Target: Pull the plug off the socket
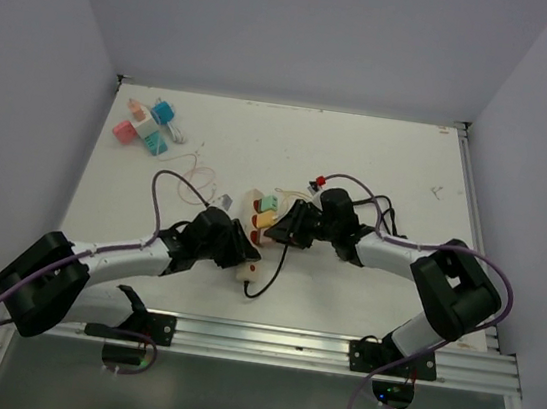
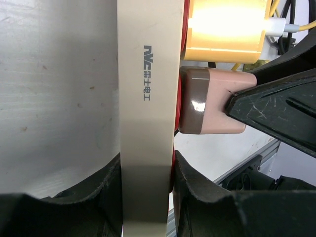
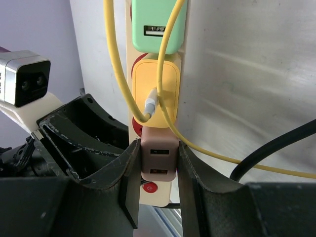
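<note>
A cream power strip, the socket [image 2: 145, 98], lies near the table's middle [image 1: 247, 262]. My left gripper [image 2: 146, 197] is shut on its near end, one finger on each side. Three plugs stand in a row on it: green [image 3: 157, 27], yellow [image 3: 155, 94] and pink [image 3: 159, 158]. My right gripper [image 3: 158, 163] is shut on the pink plug [image 2: 207, 101], its fingers [image 2: 276, 106] pressing both sides. The pink plug's brown base sits against the strip's face. A red power button [image 3: 149, 187] shows just below it.
A yellow cable [image 3: 116, 74] loops from the yellow plug across the strip. A black cable [image 3: 266, 153] runs along the table on the right. Several coloured adapter blocks [image 1: 145, 125] lie at the back left. The metal rail [image 1: 335, 349] marks the table's near edge.
</note>
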